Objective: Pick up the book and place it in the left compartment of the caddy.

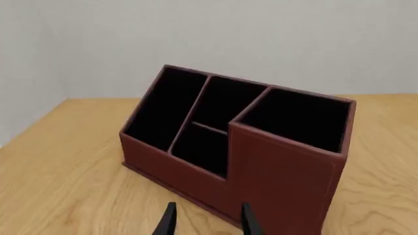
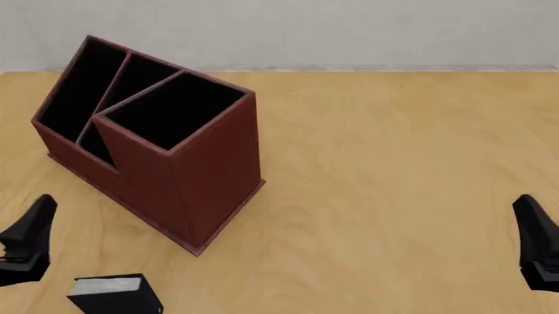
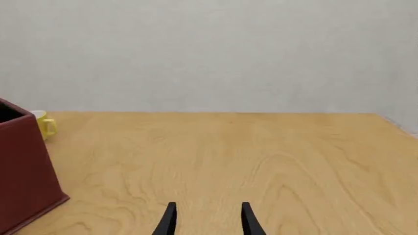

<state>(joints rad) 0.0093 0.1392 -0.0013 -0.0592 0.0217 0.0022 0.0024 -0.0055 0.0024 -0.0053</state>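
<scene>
Jaws on both arms are standing parted and holding nothing. Left gripper (image 2: 26, 242) is hovering beside the book (image 2: 116, 294), which is standing upright at the worktop's near-left edge, long axis undeterminable. Caddy (image 2: 209, 176) and left compartment (image 2: 83, 85) are waiting; right gripper (image 2: 537, 242) is idling.

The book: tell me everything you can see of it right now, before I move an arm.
The book shows only in the front view, cut off by the picture's near edge. It is small, with a black cover and a white-grey page edge facing the camera. It sits on the wooden table, in front of the caddy and clear of it, just right of the left gripper. Nothing grips or touches it; neither wrist view shows it.
</scene>
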